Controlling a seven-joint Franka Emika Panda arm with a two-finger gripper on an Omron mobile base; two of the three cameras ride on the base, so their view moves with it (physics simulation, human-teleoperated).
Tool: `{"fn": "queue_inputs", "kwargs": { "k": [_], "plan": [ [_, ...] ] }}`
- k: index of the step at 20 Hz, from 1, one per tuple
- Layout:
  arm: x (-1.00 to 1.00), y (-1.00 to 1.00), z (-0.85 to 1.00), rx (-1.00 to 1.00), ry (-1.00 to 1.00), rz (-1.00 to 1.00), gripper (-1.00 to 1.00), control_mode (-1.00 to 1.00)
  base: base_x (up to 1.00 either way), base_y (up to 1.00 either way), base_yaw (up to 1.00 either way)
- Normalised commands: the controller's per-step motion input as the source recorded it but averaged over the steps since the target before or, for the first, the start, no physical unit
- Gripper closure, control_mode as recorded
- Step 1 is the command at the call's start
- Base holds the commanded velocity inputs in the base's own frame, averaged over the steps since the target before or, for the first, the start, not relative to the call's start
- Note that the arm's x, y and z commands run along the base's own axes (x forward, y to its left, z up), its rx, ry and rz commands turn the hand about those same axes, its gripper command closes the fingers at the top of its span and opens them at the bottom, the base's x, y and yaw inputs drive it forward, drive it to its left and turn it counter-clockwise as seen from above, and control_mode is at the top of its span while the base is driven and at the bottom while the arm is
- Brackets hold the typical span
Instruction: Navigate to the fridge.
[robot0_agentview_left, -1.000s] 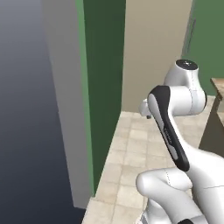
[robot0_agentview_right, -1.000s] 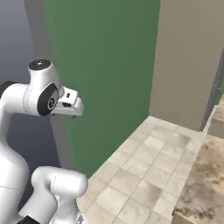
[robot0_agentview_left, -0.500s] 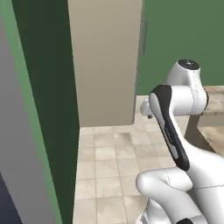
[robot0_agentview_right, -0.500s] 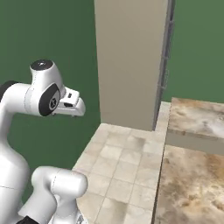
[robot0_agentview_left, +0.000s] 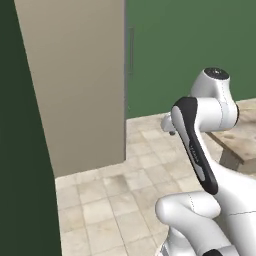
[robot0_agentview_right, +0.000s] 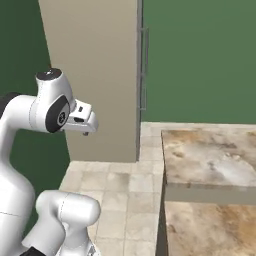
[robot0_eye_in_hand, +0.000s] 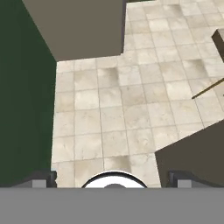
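Over on the left base view, the fridge (robot0_agentview_left: 75, 85) stands tall at the upper left and shows its broad beige side, running up out of the top of the picture. Along its far right edge is a thin grey front with a long vertical handle (robot0_agentview_left: 131, 50). A green wall (robot0_agentview_left: 195, 45) runs behind it, and a darker green surface closes off the left edge. Pale floor tiles (robot0_agentview_left: 110, 200) lie between the fridge and the robot. The white arm rises at the right, and the gripper (robot0_agentview_left: 169, 126) peeks out from behind the dark-striped forearm; its jaws cannot be made out from this side. A stone-topped counter (robot0_agentview_left: 242, 135) sits at the right edge, behind the arm.

From the right base view, the fridge (robot0_agentview_right: 95, 75) is at upper centre left, beige side towards the camera, with the vertical handle (robot0_agentview_right: 145, 70) on its narrow grey front, which faces right. The counter (robot0_agentview_right: 210, 160) fills the lower right, well apart from the fridge, with tiled floor (robot0_agentview_right: 125, 185) between. The gripper (robot0_agentview_right: 84, 122) hangs off the arm's hand at the left, in front of the fridge's side.

Looking down in the hand view, the fridge (robot0_eye_in_hand: 83, 26) is a dull brown block at the top, its base meeting the tiles (robot0_eye_in_hand: 122, 109). Green wall (robot0_eye_in_hand: 22, 87) runs down the left. The two finger tips (robot0_eye_in_hand: 41, 178) stand wide apart at the bottom, with nothing between them
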Motion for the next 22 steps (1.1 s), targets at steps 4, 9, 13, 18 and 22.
{"fn": "queue_inputs", "kwargs": {
  "k": [4,9,13,18,22],
  "plan": [
    [0.0,0.0,0.0,0.0,0.0,0.0,-1.0,1.0,1.0,0.27,-0.44],
    [0.0,0.0,0.0,0.0,0.0,0.0,-1.0,1.0,1.0,0.29,-0.45],
    [0.0,0.0,0.0,0.0,0.0,0.0,-1.0,1.0,1.0,0.39,-0.47],
    [0.0,0.0,0.0,0.0,0.0,0.0,-1.0,1.0,1.0,0.22,-0.49],
    [0.0,0.0,0.0,0.0,0.0,0.0,-1.0,1.0,0.99,-0.13,-0.45]
  ]
}}
